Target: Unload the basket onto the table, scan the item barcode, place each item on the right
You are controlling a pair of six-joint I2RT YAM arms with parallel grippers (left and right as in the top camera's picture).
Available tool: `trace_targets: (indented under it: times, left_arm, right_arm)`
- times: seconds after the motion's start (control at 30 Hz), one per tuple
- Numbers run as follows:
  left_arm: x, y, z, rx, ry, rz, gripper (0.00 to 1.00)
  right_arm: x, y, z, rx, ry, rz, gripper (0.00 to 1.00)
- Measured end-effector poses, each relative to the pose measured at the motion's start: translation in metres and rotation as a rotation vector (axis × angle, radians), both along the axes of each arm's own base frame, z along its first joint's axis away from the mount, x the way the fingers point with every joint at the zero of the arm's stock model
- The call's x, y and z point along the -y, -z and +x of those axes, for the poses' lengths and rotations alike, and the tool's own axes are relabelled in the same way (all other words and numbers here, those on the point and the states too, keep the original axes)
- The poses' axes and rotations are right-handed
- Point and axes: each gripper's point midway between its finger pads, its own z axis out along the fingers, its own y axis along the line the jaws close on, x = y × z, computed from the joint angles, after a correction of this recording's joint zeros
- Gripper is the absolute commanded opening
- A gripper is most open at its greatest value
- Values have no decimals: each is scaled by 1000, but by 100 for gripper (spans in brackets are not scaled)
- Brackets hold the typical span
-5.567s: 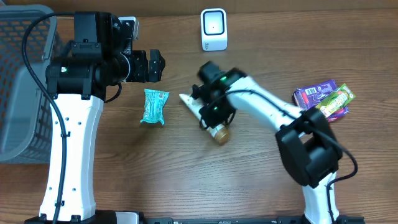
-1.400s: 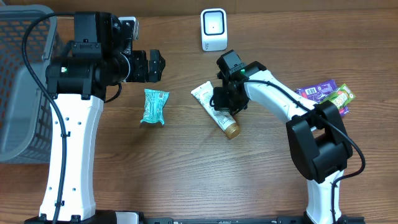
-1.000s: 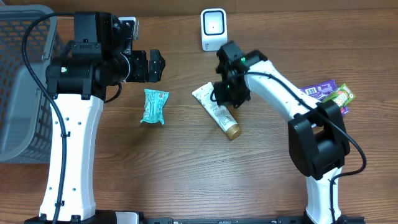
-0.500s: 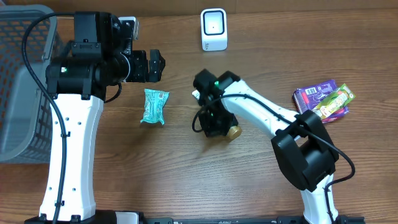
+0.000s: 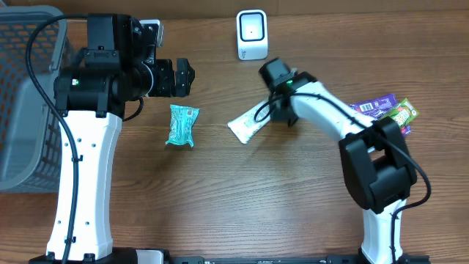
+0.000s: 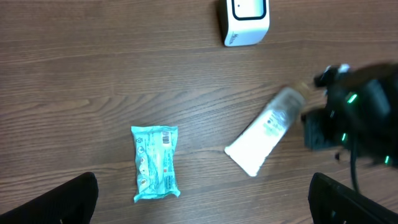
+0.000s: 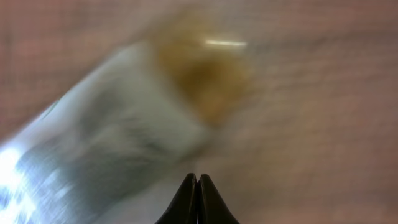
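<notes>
A white tube (image 5: 247, 123) lies slanted on the table, its wide flat end toward the front left. Its gold cap (image 7: 205, 74) shows blurred in the right wrist view, just ahead of my right gripper (image 7: 197, 182), which is shut with nothing between its tips. Overhead, that gripper (image 5: 282, 115) sits over the tube's cap end. The white scanner (image 5: 251, 34) stands at the back edge. A teal packet (image 5: 182, 125) lies left of the tube. My left gripper (image 5: 185, 78) hovers behind the packet, wide open and empty; its fingers (image 6: 62, 202) frame the packet (image 6: 155, 163) and tube (image 6: 264, 134).
A grey mesh basket (image 5: 29, 103) stands at the left edge. Purple and green candy packets (image 5: 381, 114) lie at the right, next to the right arm. The scanner (image 6: 244, 22) also shows in the left wrist view.
The right gripper, still shut, swept from the tube's left side to its upper right. The tube swung round, so its cap now points back right instead of front right. The left arm stayed put.
</notes>
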Motion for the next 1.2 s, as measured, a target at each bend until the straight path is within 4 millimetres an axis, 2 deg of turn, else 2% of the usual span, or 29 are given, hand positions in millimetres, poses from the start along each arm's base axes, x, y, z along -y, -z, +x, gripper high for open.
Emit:
trace_targets:
  times: [0.07, 0.17, 0.2, 0.23, 0.3, 0.37, 0.43, 0.5, 0.63, 0.73, 0.8, 0.93, 1.03, 1.07, 1.1, 1.13, 1.17, 1.2]
  left_arm:
    - [0, 0, 0, 0, 0, 0, 100]
    - [0, 0, 0, 0, 0, 0, 100]
    - [0, 0, 0, 0, 0, 0, 100]
    - [0, 0, 0, 0, 0, 0, 100]
    - [0, 0, 0, 0, 0, 0, 100]
    - [0, 0, 0, 0, 0, 0, 100]
    - [0, 0, 0, 0, 0, 0, 100]
    - [0, 0, 0, 0, 0, 0, 100]
    - [0, 0, 0, 0, 0, 0, 100]
    - [0, 0, 0, 0, 0, 0, 100]
    - [0, 0, 0, 0, 0, 0, 100]
    - [0, 0, 0, 0, 0, 0, 100]
    - [0, 0, 0, 0, 0, 0, 100]
    - [0, 0, 0, 0, 0, 0, 100]
    - [0, 0, 0, 0, 0, 0, 100]
    - [0, 0, 0, 0, 0, 0, 100]
    - [0, 0, 0, 0, 0, 0, 100]
    - [0, 0, 0, 0, 0, 0, 100]
  right_arm:
    - [9, -9, 31, 108, 38, 41, 4]
    - [13, -15, 49, 159, 58, 94, 8]
    - [13, -15, 51, 160, 58, 113, 27]
    - [13, -14, 51, 147, 57, 146, 37]
    - [8, -9, 42, 76, 40, 227, 51]
    - [2, -4, 26, -25, 44, 328, 58]
    - [-2, -4, 14, -110, 59, 445, 75]
    - [-5, -7, 6, -177, 81, 547, 79]
    - [-17, -12, 3, -218, 113, 663, 79]
    - [-37, -4, 0, -209, 120, 707, 77]
    - [-57, 8, -14, -230, 126, 739, 75]
    - [-83, 8, -22, -229, 162, 802, 72]
    - [-93, 10, -31, -234, 235, 801, 68]
    - [-95, 10, -32, -228, 251, 794, 61]
    - [-97, 11, -33, -221, 258, 787, 44]
    - [-97, 12, -34, -221, 272, 780, 16]
    - [-97, 15, -36, -219, 290, 768, 5]
    - [-97, 18, -38, -222, 300, 759, 4]
